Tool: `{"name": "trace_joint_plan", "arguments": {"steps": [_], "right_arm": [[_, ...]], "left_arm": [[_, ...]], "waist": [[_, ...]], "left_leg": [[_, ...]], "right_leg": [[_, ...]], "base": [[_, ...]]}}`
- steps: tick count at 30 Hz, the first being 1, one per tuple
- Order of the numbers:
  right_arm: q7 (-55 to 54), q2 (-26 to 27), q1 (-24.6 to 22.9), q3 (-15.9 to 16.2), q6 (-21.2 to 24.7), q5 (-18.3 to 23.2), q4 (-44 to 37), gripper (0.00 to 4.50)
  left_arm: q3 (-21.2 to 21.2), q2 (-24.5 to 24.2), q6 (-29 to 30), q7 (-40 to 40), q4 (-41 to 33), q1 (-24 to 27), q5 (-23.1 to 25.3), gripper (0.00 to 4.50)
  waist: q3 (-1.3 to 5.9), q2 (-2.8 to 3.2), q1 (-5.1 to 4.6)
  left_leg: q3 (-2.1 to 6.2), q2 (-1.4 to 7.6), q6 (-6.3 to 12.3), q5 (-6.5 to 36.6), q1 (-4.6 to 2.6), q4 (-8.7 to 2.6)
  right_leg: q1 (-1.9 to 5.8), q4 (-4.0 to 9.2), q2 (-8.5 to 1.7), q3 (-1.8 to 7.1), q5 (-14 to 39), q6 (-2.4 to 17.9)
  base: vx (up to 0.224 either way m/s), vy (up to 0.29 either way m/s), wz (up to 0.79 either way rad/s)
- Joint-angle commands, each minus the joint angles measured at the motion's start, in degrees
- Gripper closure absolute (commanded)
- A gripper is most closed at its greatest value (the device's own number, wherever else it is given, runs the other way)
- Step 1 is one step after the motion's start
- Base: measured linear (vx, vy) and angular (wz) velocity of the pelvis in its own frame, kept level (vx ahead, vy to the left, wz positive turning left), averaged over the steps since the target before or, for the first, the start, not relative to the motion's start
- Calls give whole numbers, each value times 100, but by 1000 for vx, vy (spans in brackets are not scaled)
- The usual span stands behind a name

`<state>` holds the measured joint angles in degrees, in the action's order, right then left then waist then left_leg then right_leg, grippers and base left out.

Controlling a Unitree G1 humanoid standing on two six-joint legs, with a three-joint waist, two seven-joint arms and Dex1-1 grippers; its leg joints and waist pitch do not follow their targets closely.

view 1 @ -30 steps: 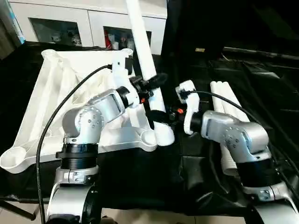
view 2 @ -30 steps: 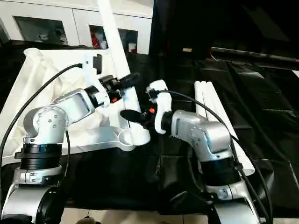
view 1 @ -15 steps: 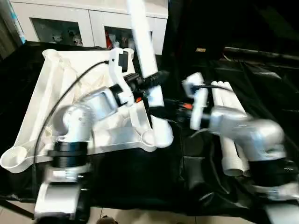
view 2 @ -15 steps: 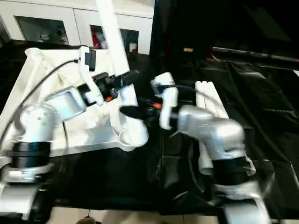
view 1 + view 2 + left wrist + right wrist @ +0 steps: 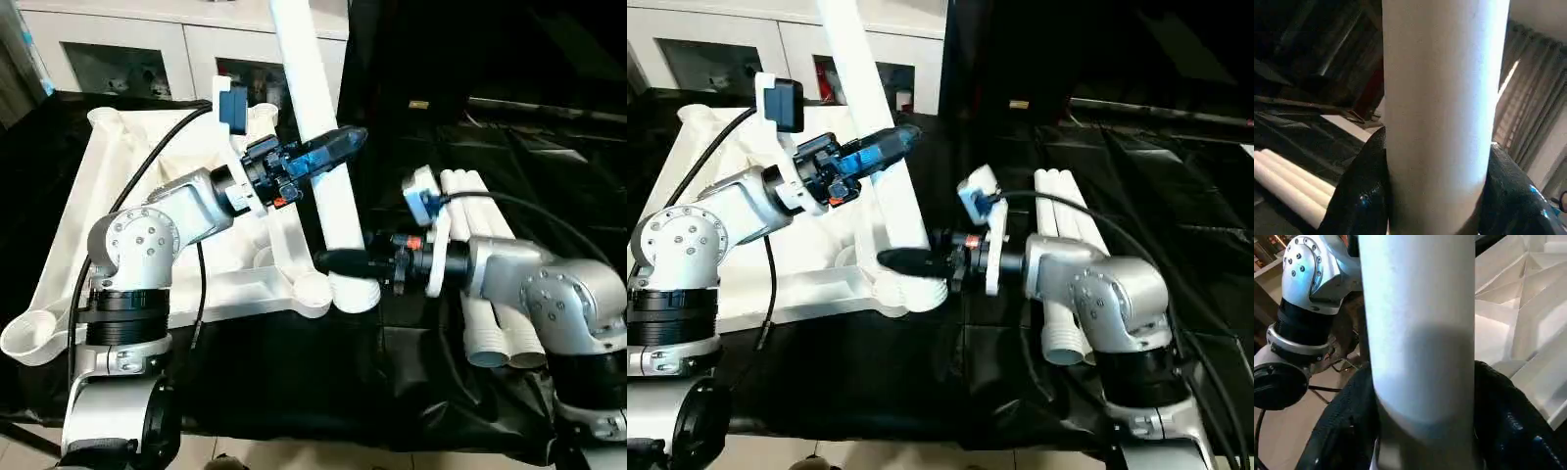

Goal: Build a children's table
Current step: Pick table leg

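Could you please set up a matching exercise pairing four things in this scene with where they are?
Things:
1. left tool
2. right tool
3. spare legs
4. tabletop

Places:
A. lying side by side on the black cover, on the robot's right
B. gripping the raised leg low, near its threaded end
C. lying underside up on the robot's left
D. gripping the raised leg higher up

Pairs: 1-D, 2-B, 3-A, 4-C
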<state>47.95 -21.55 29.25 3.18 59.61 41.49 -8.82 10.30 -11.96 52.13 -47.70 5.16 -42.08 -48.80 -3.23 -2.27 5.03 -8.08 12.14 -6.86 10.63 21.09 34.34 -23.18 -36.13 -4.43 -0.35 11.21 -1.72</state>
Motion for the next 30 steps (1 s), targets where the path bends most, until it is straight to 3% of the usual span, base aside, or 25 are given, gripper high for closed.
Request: {"name": "trace_joint_plan", "arguments": {"steps": [1,5,8,11,14,17,18,20,23,25,30], "right_arm": [[-139,-20,-38,70,74,-77,-9,224],[-210,28,-25,84,13,-111,-20,242],[-448,79,7,148,-208,-379,63,247],[-792,189,104,160,-334,-623,172,250],[-1042,240,171,228,-510,-885,243,251],[-1428,393,264,295,-707,-1198,452,252],[-1492,447,271,316,-759,-1248,522,252],[-1573,520,268,370,-854,-1354,600,253],[-1721,636,280,462,-950,-1487,668,253],[-1736,657,285,492,-971,-1509,670,253],[-1732,717,305,621,-1068,-1657,683,254]], "left_arm": [[-86,24,16,-168,-215,-42,-203,264],[-159,-11,-28,-177,-203,-30,-138,264],[-227,6,-213,-24,-199,11,92,264],[-205,94,-358,350,-76,8,340,194],[-306,115,-576,839,52,0,798,184],[-334,267,-738,1900,385,-50,1392,153],[-274,344,-749,2128,465,-56,1430,185],[-192,462,-825,2476,559,-59,1545,212],[-176,606,-942,2761,572,-15,1686,197],[-161,647,-959,2776,566,-6,1675,232],[-153,760,-953,2783,562,-24,1559,246]], "waist": [[418,107,-4],[427,112,-4],[425,95,2],[424,103,-7],[418,104,-15],[423,109,-21],[433,39,-18],[446,63,-7],[454,63,1],[443,61,-7],[423,83,-14]], "left_leg": [[-149,-77,-152,612,-43,-377],[-149,-79,-156,529,-44,-372],[-147,-76,-175,500,-36,-378],[-149,-76,-206,526,-38,-377],[-145,-63,-262,549,-42,-384],[-142,-74,-332,521,-40,-378],[-152,-82,-316,467,-29,-372],[-143,-90,-299,294,-15,-360],[-146,-90,-247,181,-11,-351],[-142,-93,-217,228,-18,-359],[-147,-83,-248,476,-30,-371]], "right_leg": [[365,343,-90,49,-29,1406],[363,332,-88,50,-148,1411],[371,331,-92,47,-158,1392],[366,339,-96,50,-89,1350],[362,358,-100,52,-2,1275],[366,355,-93,55,15,1149],[385,354,-92,59,-64,1144],[394,324,-89,57,-302,1168],[401,313,-90,50,-533,1252],[403,319,-85,45,-499,1225],[380,349,-91,50,-205,1220]], "base": [[0,0,0],[0,0,0],[0,0,0],[0,0,0],[0,0,0],[0,0,0],[0,0,0],[0,0,0],[0,0,0],[0,0,0],[0,0,0]]}}
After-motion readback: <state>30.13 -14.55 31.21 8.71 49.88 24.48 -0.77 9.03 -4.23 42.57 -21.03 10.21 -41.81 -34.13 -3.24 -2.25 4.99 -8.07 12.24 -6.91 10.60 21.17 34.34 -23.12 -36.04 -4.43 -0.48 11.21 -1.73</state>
